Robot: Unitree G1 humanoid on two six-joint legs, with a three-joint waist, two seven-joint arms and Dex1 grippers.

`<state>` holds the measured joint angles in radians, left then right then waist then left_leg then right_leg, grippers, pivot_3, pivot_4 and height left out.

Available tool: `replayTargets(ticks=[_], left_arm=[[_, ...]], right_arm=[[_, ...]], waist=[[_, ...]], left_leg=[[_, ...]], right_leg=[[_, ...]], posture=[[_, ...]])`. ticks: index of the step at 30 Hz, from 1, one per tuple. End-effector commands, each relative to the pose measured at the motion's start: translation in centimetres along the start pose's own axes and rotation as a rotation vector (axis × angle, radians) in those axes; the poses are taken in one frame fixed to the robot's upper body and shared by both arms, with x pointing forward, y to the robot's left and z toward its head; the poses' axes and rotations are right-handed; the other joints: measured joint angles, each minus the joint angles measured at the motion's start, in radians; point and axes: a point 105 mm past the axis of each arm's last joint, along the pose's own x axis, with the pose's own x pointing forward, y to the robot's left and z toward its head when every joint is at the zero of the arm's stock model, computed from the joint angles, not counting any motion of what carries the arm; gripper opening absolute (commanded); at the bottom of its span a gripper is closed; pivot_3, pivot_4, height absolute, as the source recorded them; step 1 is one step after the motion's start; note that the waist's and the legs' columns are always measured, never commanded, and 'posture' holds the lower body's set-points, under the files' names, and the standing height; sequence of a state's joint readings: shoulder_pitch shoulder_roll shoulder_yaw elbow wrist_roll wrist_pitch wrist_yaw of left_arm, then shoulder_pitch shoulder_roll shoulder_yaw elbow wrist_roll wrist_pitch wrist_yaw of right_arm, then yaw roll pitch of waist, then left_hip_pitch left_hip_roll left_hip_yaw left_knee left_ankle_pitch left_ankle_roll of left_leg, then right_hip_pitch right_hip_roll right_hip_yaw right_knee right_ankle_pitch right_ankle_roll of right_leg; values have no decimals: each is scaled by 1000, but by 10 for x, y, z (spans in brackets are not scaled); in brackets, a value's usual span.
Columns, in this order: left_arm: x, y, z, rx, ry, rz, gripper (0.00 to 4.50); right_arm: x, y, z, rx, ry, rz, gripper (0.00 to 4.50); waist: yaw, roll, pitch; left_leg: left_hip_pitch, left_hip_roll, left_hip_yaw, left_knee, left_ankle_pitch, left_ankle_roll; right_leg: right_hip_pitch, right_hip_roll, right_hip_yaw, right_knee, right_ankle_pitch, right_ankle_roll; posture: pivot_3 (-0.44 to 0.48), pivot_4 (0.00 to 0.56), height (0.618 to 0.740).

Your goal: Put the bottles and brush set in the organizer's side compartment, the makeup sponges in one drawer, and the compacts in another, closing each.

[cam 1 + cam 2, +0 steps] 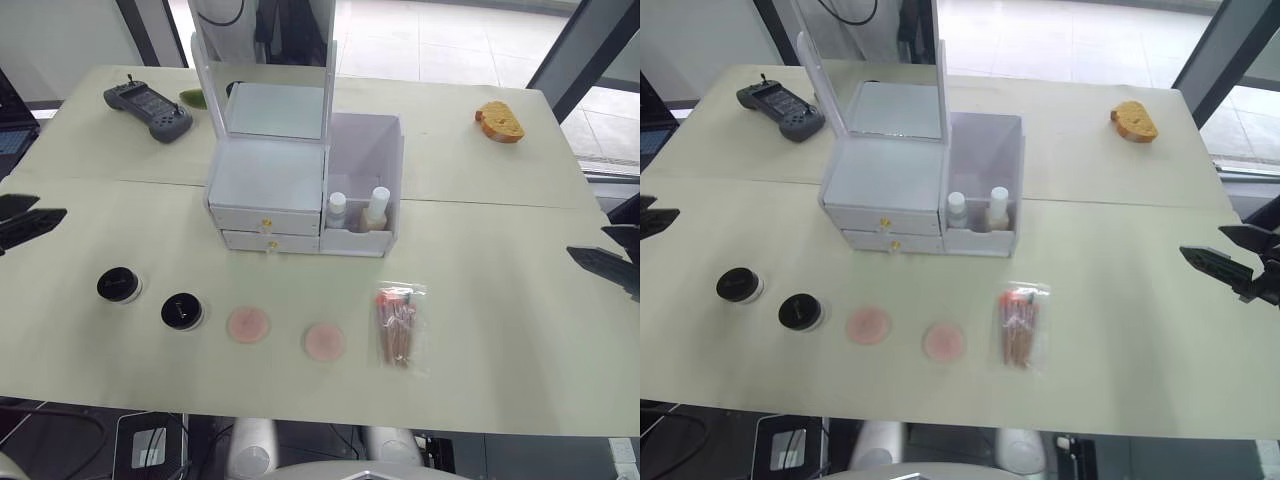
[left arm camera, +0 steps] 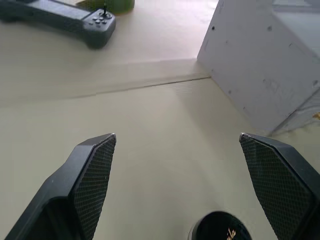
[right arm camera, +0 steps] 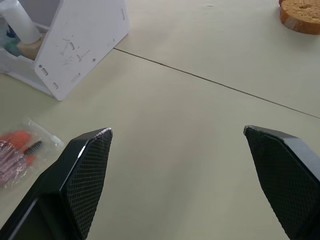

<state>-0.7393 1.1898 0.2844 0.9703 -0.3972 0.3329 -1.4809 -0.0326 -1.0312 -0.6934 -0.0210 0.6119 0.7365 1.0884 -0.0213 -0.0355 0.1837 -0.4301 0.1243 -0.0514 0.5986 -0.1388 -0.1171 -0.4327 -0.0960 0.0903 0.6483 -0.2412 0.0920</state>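
Left gripper (image 2: 175, 180) spread wide, empty, above desk (image 1: 500, 260) near one compact (image 1: 118, 285); right gripper (image 3: 180, 175) likewise released, beside brush set (image 1: 398, 326). Both bottles (image 1: 374, 210) upright in side compartment (image 1: 366, 150) of organizer (image 1: 265, 190); drawers shut. Second compact (image 1: 182, 311) and two sponges (image 1: 248, 325) in row on desk

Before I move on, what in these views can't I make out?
- Drawers: shut, contents hidden behind their fronts in the eye views.
- Bottles: lower parts hidden by the side compartment's front wall.
- Compact: cut off by the left wrist view's edge.
- Brush set: cut off by the right wrist view's edge.
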Motion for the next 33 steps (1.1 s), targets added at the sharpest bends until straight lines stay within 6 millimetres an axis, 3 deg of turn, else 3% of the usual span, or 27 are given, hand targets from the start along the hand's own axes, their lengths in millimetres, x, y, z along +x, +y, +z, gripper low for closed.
replayTargets(ticks=[1,7,10,12,14,16,18,23,26,28,31,33], left_arm=[[22,-47,39,89,20,-256,4288],[52,-138,49,262,132,-566,4288],[63,-171,45,308,137,-672,4288],[69,-193,32,271,206,-756,4288],[75,-206,15,277,275,-785,4288],[78,-222,5,240,309,-823,4288],[79,-241,2,165,313,-887,4288],[86,-267,-5,40,359,-929,4288],[91,-277,-14,-72,430,-964,4288],[97,-290,-19,-135,439,-1015,4288],[116,-305,-31,-192,445,-1012,3717],[124,-315,-38,-221,453,-1018,3098]], right_arm=[[1,29,36,-103,-49,106,4471],[18,81,54,-158,-14,268,4471],[21,99,52,-135,20,338,4471],[22,108,48,-107,47,360,4471],[22,114,44,-108,58,358,4471],[21,118,40,-92,66,357,4471],[18,122,29,-66,110,359,4471],[11,133,4,-14,180,349,4471],[16,133,-14,-10,213,234,4471],[16,143,-28,84,260,261,4471],[14,147,-45,193,327,262,4500],[13,149,-53,259,364,270,4500]], waist=[[1,0,0],[-12,0,0],[-12,0,0],[-10,-3,-1],[2,-8,-3],[2,-8,-3],[-6,-8,-3],[-4,-10,-3],[-8,-10,-4],[-7,-10,-4],[-7,-10,-4],[-6,-11,-4]], left_leg=[[0,0,0,0,0,0],[0,0,-1,0,0,0],[0,0,-1,0,0,0],[3,0,3,1,-1,0],[6,8,25,0,-3,1],[7,13,46,0,-7,7],[5,12,44,9,-13,16],[6,12,41,13,-13,16],[7,12,40,14,-13,16],[8,12,38,14,-13,17],[8,12,32,15,-13,17],[7,12,27,16,-13,17]], right_leg=[[0,0,0,0,0,0],[1,0,0,0,0,0],[1,0,0,0,0,0],[-2,1,5,1,0,-1],[-15,8,25,0,4,-15],[-26,16,51,0,11,-17],[-22,17,52,0,8,-5],[-18,17,50,-1,9,-2],[-16,18,50,-1,9,-3],[-13,18,48,-1,9,-3],[-7,17,41,-5,9,-3],[-5,18,37,-6,9,-4]], posture=[[0,150,715],[0,150,715],[0,150,715],[0,150,710],[0,150,705],[0,150,705],[0,150,705],[0,150,705],[0,150,705],[0,150,705],[0,150,705],[0,150,705]])
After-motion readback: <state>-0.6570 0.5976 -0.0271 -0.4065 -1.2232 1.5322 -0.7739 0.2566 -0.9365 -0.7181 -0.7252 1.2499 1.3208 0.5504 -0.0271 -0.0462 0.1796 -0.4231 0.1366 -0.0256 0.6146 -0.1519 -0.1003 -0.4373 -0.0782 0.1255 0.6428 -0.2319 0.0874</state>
